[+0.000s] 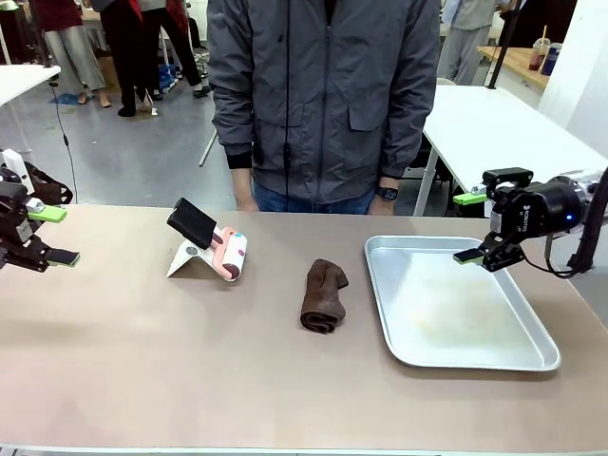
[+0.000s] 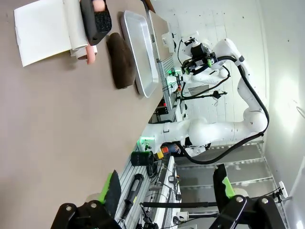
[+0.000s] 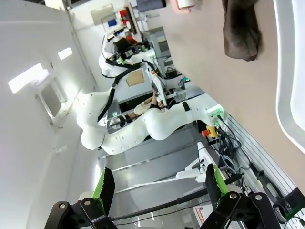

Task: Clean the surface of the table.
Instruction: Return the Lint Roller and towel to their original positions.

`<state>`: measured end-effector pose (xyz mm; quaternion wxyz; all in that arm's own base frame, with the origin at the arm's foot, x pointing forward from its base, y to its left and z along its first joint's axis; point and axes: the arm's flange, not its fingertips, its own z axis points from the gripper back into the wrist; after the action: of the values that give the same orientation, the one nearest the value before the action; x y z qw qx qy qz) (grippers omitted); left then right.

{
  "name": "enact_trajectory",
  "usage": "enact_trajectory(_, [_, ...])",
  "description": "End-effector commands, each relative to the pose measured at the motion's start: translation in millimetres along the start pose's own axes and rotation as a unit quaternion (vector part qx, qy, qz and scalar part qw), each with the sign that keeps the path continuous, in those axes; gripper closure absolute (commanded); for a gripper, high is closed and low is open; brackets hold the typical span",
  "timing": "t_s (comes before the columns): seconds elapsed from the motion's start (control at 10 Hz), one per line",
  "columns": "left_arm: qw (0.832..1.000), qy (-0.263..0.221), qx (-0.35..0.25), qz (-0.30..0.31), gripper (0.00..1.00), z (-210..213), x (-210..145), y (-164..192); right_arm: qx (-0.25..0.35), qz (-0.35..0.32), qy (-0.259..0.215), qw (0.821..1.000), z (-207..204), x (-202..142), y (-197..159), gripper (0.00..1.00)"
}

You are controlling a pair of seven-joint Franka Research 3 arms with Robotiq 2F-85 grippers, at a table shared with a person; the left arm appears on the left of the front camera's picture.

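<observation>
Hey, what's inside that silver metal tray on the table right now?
The silver tray holds nothing, just faint smudges on its bare bottom. The right pincer, open, hangs over its far right corner and covers a bit of the rim there. The brown cloth lies beside it on the table.

The left gripper (image 1: 47, 235) is partly cut off by the front view's left edge.

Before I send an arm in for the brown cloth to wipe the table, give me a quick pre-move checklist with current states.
1. Left gripper open and empty: ok.
2. Right gripper open and empty: ok.
3. Brown cloth lying free on the table, touched by nothing: ok.
4. Cloth apart from the metal tray: ok.
5. Brush on its white dustpan left of the cloth, apart from it: ok.
6. Person standing at the far edge, hands down, away from the objects: ok.
</observation>
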<state>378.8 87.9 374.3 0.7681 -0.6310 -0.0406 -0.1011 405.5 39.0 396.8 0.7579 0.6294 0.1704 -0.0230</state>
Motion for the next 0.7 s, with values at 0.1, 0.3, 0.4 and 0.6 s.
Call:
enact_trajectory(0.1, [1.0,0.0,0.003,0.007,0.0,-0.2,-2.2,-4.7,-0.005,-0.001,0.002,1.0,1.3,2.5,2.7,0.0])
enact_trajectory(0.3, [1.0,0.0,0.003,0.007,0.0,-0.2,-2.2,-4.7,-0.005,-0.001,0.002,1.0,1.3,2.5,2.7,0.0])
enact_trajectory(0.4, [1.0,0.0,0.003,0.007,0.0,-0.2,-2.2,-4.7,-0.005,-0.001,0.002,1.0,1.3,2.5,2.7,0.0])
enact_trajectory(0.6, [1.0,0.0,0.003,0.007,0.0,-0.2,-2.2,-4.7,-0.005,-0.001,0.002,1.0,1.3,2.5,2.7,0.0])
